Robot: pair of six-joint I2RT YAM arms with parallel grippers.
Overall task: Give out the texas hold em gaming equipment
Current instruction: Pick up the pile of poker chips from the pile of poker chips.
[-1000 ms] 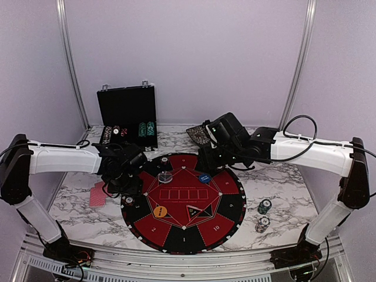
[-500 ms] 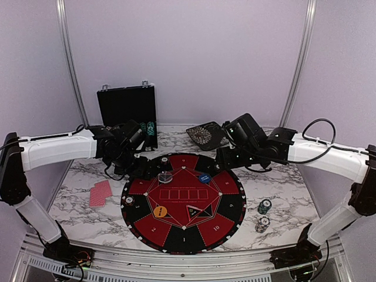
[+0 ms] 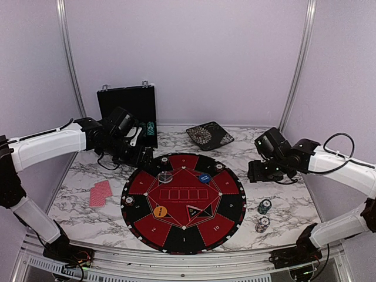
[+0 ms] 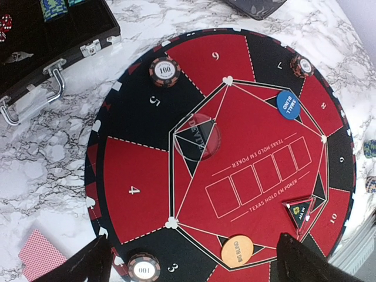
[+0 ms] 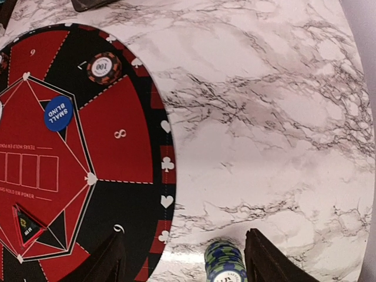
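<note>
Right hand (image 5: 187, 259) wide, empty, over worktop's (image 5: 264, 117) right side; chip stack (image 5: 226, 262) just nearward of it; left hand (image 4: 194, 264) wide, farther off.

Left gripper (image 3: 143, 157) lifted away from mat (image 3: 176, 236), off its left edge, drawn back toward black case (image 3: 126, 106). Right gripper (image 3: 254, 171) swung off mat's far rim, now over marble table (image 3: 282, 194) to right. Sector-3 chip (image 3: 129, 200), two far-rim chips (image 3: 165, 158) and dark patterned object (image 3: 210, 136) now uncovered in top view.
</note>
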